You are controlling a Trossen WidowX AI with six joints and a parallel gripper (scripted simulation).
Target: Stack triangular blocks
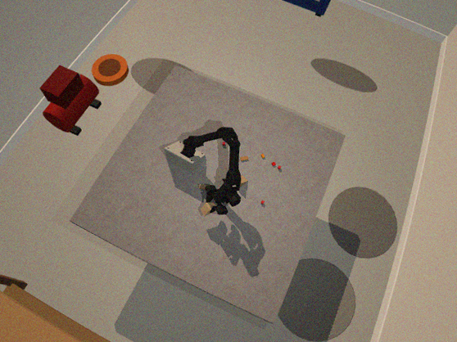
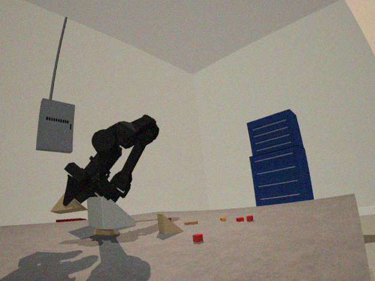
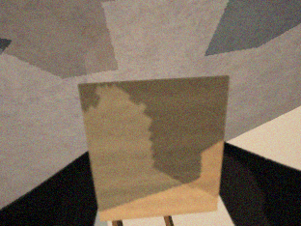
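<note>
My gripper (image 1: 212,204) (image 2: 72,203) (image 3: 152,149) is shut on a tan triangular block (image 1: 205,208) (image 2: 68,208) (image 3: 150,145). In the exterior view the held block hangs above the table top, its ridge up between the fingers and its broad underside low. The wrist view shows one broad square face of it between the two black fingers. The other tan triangular block (image 1: 243,180) (image 2: 166,225) stands on the table (image 1: 153,228) (image 2: 272,251), apart from the gripper. In the exterior view its upright face is at the left and its slope falls to the right. The arm partly covers it in the top view.
The arm's pale wedge-shaped base (image 1: 176,150) (image 2: 101,214) is near a flat wooden piece (image 1: 202,186) (image 2: 103,232). A red cube (image 1: 262,202) (image 2: 198,238) lies near the standing block. Small red and orange pieces, including a flat orange one (image 1: 243,158) (image 2: 190,223), lie farther back.
</note>
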